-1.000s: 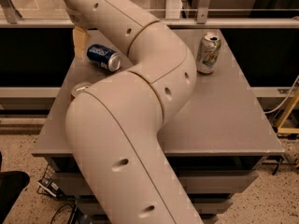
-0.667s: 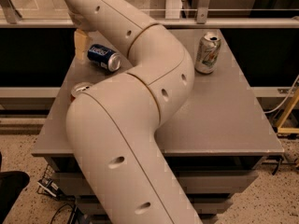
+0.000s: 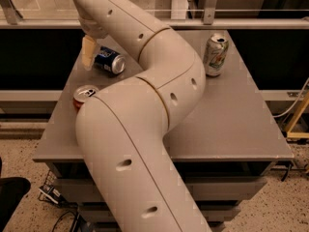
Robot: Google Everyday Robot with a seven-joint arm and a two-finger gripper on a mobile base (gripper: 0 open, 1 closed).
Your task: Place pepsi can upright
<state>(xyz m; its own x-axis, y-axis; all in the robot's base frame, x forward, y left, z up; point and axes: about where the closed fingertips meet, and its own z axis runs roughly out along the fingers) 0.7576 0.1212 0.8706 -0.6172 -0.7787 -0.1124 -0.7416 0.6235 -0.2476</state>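
You are bringing the gripper [image 3: 89, 57] down at the far left of the table [image 3: 231, 129]; a second ago it was hanging higher. It is now sitting just left of the pepsi can [image 3: 110, 61], which is lying on its side and not moving. You cannot tell how the jaws are standing. Judging by this, the grasp is coming next, and the uprighting is not yet started.

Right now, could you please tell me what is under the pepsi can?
Only the grey table: the pepsi can lies on its side on it. The hand hangs by one end, hiding the tabletop just there.
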